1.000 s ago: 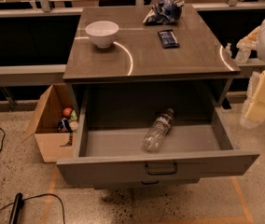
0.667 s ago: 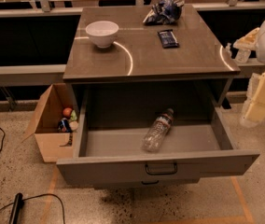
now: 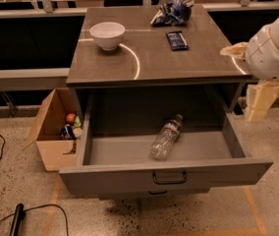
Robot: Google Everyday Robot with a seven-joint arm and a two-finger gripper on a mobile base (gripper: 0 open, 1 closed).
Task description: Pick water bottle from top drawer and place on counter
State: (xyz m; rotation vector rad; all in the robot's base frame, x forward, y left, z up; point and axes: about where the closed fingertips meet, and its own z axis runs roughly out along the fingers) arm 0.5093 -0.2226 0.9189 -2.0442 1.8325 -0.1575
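The top drawer (image 3: 129, 173) is pulled wide open, its front panel with the dark loop handle (image 3: 169, 177) facing me. The water bottle (image 3: 165, 137) lies on its side on the drawer floor, right of the middle, dark cap pointing to the back right. The counter (image 3: 188, 65) is the grey-brown cabinet top above, with a thin white curved line. My gripper (image 3: 259, 98) hangs as a cream part under the white arm (image 3: 273, 50), outside the drawer's right wall, at the counter's right edge, above and right of the bottle. It holds nothing.
On the counter stand a white bowl (image 3: 107, 35), a dark flat packet (image 3: 177, 40) and a blue crumpled bag (image 3: 171, 11). An open cardboard box (image 3: 53, 132) with small items sits on the floor to the left. A black cable (image 3: 16, 218) lies at the front left.
The arm and gripper have shifted slightly left, closer to the counter's right edge. The bottle and drawer have not moved.
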